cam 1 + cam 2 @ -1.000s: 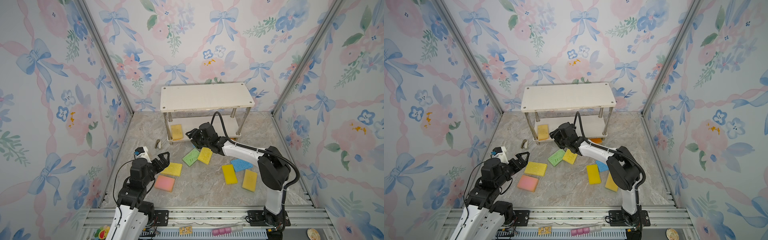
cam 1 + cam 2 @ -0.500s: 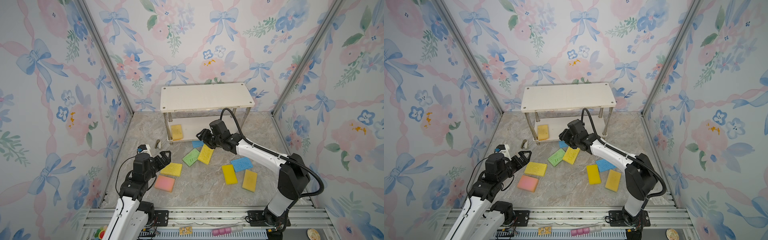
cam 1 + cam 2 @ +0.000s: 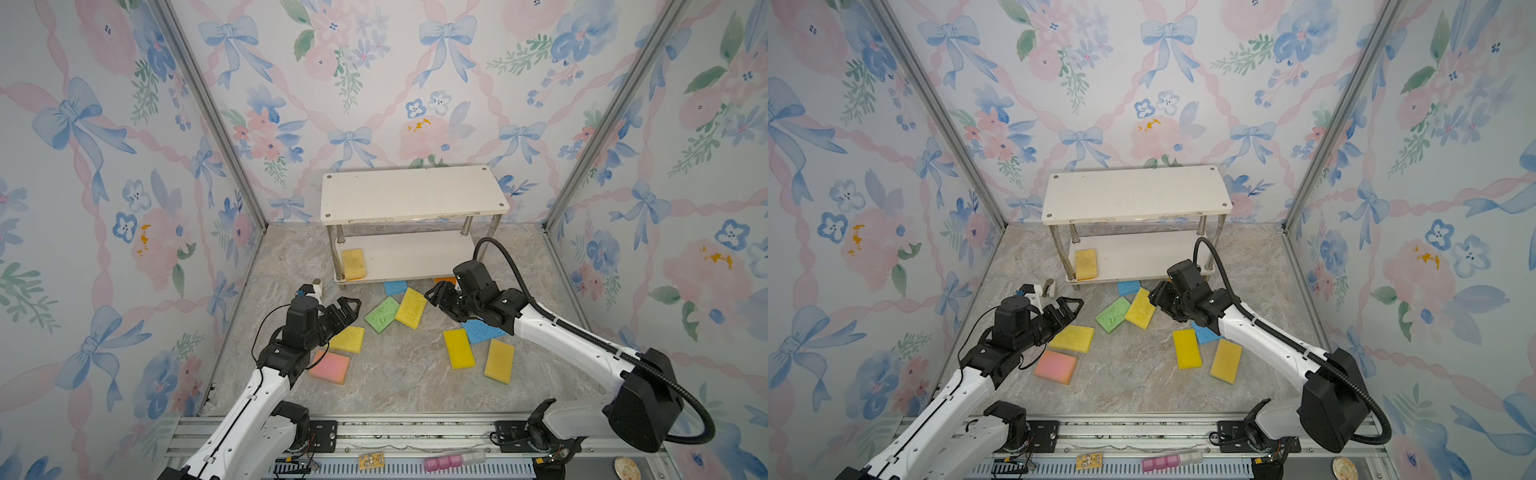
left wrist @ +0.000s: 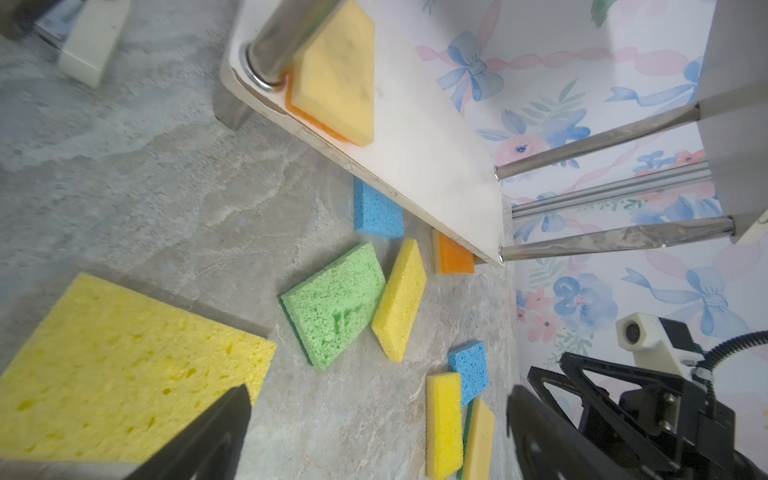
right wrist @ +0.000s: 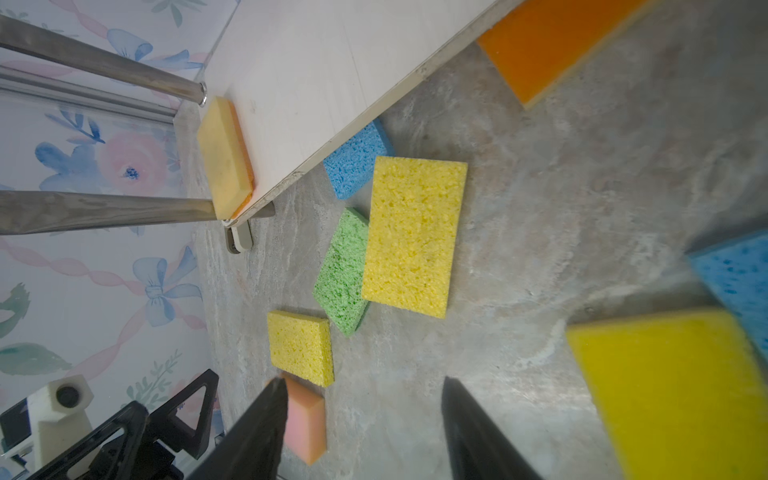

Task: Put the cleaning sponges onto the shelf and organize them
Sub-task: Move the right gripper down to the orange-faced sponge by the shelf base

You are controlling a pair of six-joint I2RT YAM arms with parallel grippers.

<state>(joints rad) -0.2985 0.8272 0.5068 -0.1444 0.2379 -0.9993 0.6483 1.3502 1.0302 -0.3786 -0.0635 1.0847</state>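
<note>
The shelf [image 3: 411, 195] stands at the back with one tan-yellow sponge [image 3: 353, 264] on the left end of its lower board. Other cleaning sponges lie on the floor: blue [image 3: 395, 286], orange [image 3: 445, 280] partly under the shelf, green [image 3: 382, 314], yellow [image 3: 410, 308], yellow [image 3: 347, 339], pink [image 3: 329, 367], yellow [image 3: 458, 348], blue [image 3: 482, 330] and tan-yellow [image 3: 499, 360]. My left gripper [image 3: 347, 307] hovers open above the near-left yellow sponge [image 4: 124, 365]. My right gripper [image 3: 436, 297] is open and empty, just right of the yellow sponge [image 5: 413, 235] that leans on the green one.
A small white and metal part [image 3: 316, 284] lies on the floor left of the shelf's front leg. Patterned walls close in both sides and the back. A metal rail [image 3: 415, 432] runs along the front edge.
My right gripper has drawn back from the shelf front, moving right and toward the front, still with nothing in it. My left gripper has edged to the right over the yellow sponge.
</note>
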